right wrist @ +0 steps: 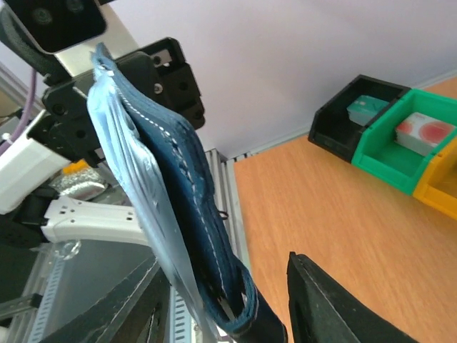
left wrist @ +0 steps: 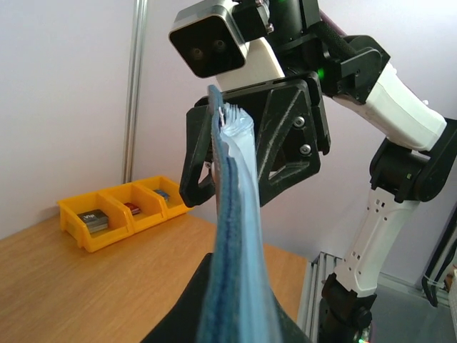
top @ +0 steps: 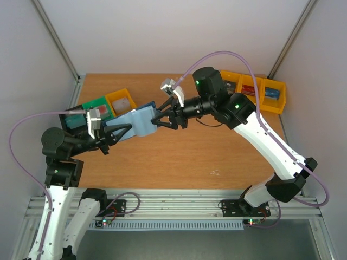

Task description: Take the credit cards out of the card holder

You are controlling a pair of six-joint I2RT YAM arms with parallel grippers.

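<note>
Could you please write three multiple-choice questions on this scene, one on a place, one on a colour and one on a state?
1. Where is the card holder?
A. lying flat, let go
B. held up between both grippers
C. tucked in a bin

2. What colour is the bin between the black bin and the yellow bin?
A. red
B. green
C. white

3. How does the right gripper stand?
A. open, fingers either side of the holder's end
B. shut on nothing
C. shut on a bin

Answers:
1 B: the left gripper clamps one end, raised.
2 B: the green bin sits between them.
3 A: a gap shows beside one finger.
</note>
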